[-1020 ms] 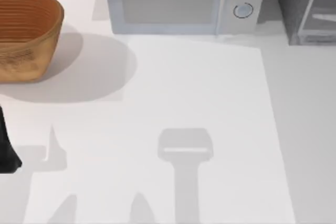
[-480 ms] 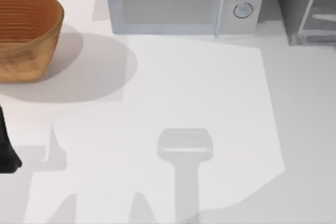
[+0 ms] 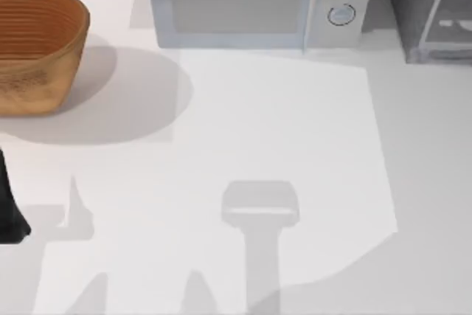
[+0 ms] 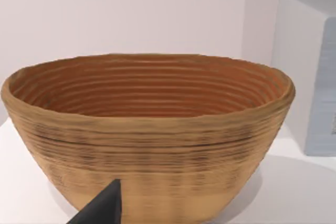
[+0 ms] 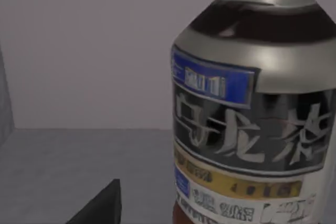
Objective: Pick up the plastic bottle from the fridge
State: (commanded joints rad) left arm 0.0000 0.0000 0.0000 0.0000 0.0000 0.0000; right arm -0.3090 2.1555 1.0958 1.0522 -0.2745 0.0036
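Right wrist view: the bottle (image 5: 252,114) stood upright on the grey floor of the fridge (image 5: 68,166), close ahead of the right gripper, of which one dark fingertip (image 5: 102,205) showed low in the frame. The bottle lay beside and beyond that fingertip, not touching it; whether the fingers were wide or narrow could not be told. Top view: the fridge (image 3: 431,9) stood at the table's far right corner, just beside the microwave (image 3: 254,1), with the basket (image 3: 37,46) at far left. Left wrist view: one fingertip (image 4: 100,208) of the left gripper pointed at the basket (image 4: 147,129), arm apparently parked; its finger spread likewise could not be told. Judged step: final approach, grasp not yet made. The next move would call for bringing the fingers astride the bottle's body, then closing.
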